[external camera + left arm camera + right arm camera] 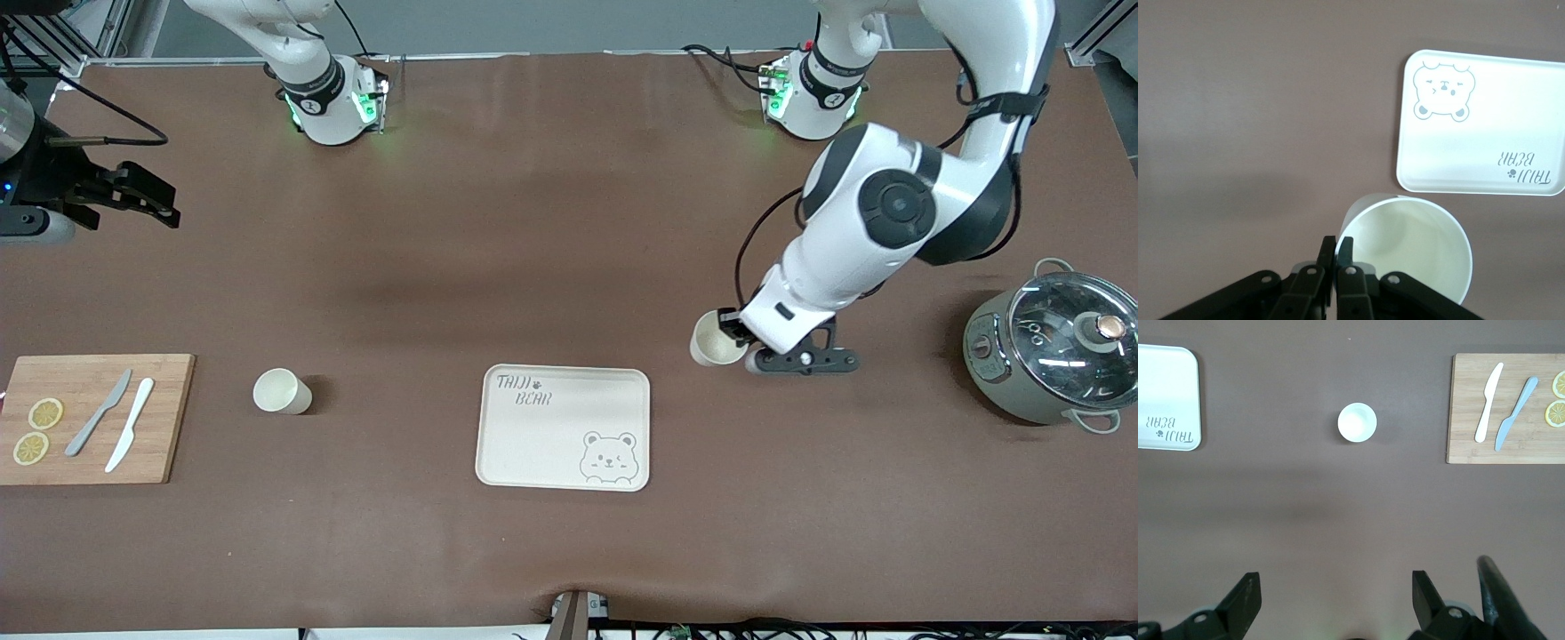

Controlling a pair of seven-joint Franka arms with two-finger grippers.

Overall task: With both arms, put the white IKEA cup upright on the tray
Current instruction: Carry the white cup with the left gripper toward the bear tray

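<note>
A white cup [717, 341] is pinched by its rim in my left gripper [732, 328], high over the table beside the tray's corner toward the left arm's end. Its mouth faces up and tilts a little. In the left wrist view the gripper [1337, 244] is shut on the cup's [1411, 247] rim. The cream tray [564, 427] with "TAIJI BEAR" lettering and a bear face lies flat and bare; it also shows in the left wrist view [1485, 133]. A second white cup [282, 391] stands upright toward the right arm's end. My right gripper [153, 200] is open and empty [1337, 590], high over the table.
A wooden cutting board [169, 418] at the right arm's end carries a grey knife [98, 413], a white knife [130, 436] and two lemon slices [45, 412]. A grey pot with a glass lid [1053, 356] stands at the left arm's end.
</note>
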